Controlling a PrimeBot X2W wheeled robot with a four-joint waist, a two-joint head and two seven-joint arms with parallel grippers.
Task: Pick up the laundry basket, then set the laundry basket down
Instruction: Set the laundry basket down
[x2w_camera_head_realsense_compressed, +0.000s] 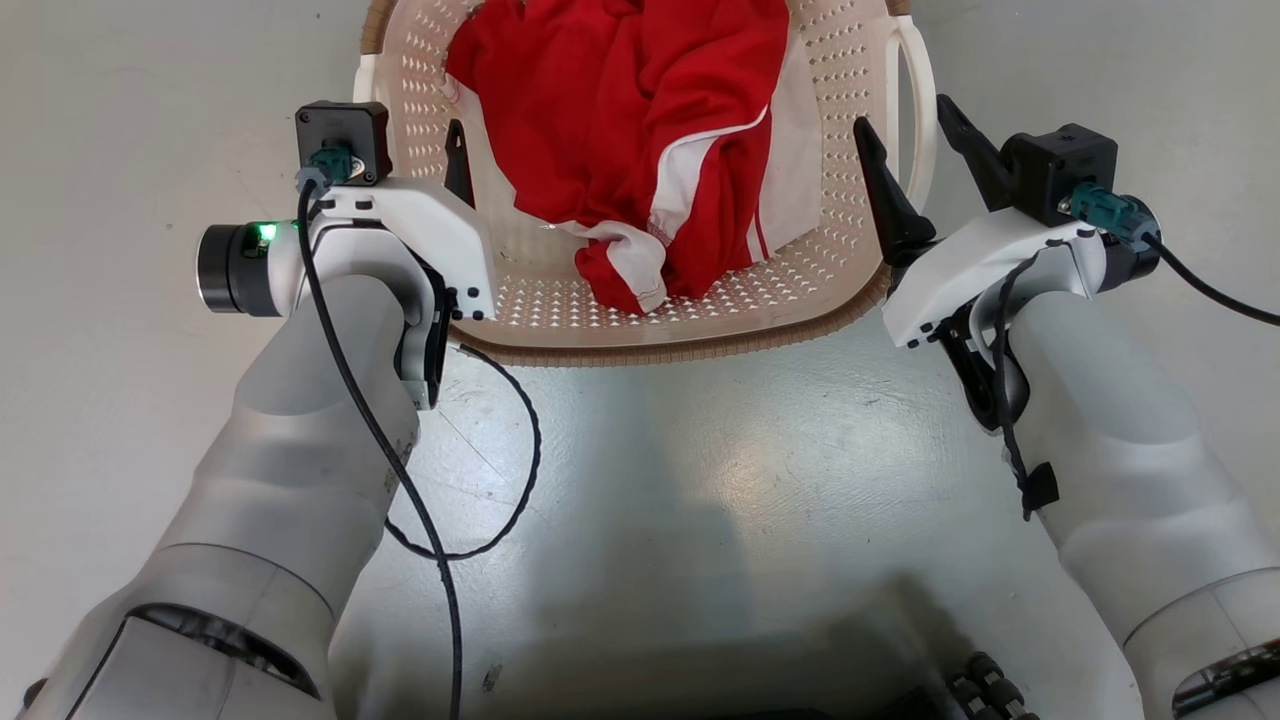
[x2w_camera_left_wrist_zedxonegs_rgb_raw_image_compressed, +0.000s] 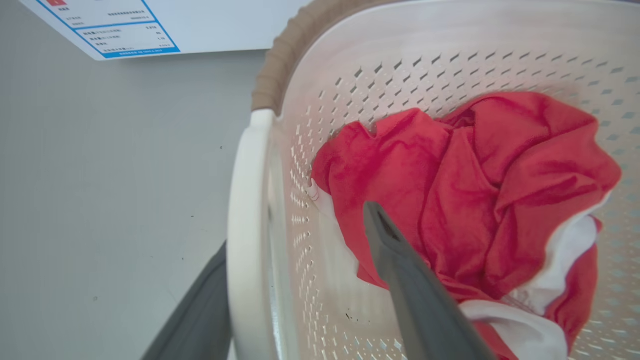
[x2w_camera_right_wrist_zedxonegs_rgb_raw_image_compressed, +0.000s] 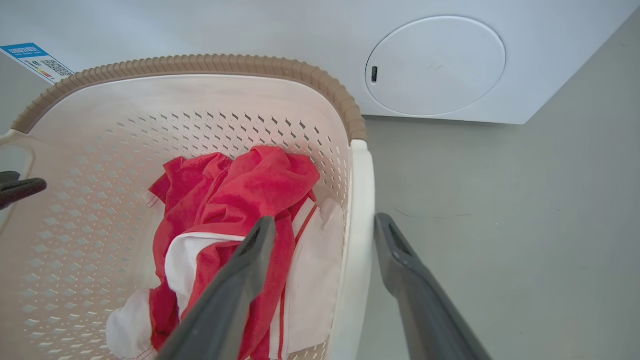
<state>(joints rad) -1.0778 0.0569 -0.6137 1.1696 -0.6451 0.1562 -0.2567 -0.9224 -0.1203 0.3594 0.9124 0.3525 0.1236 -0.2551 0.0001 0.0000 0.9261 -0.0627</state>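
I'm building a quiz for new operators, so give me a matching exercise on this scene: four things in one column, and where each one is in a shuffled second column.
Things
1. left tool
2. right tool
3. red and white garment
4. round washer door

Places
A. lying inside the laundry basket
B. open, one finger on each side of the basket's right handle
C. on the white machine beyond the basket
D. open, one finger on each side of the basket's left handle

Pairs: 1-D; 2-B; 3-A; 4-C
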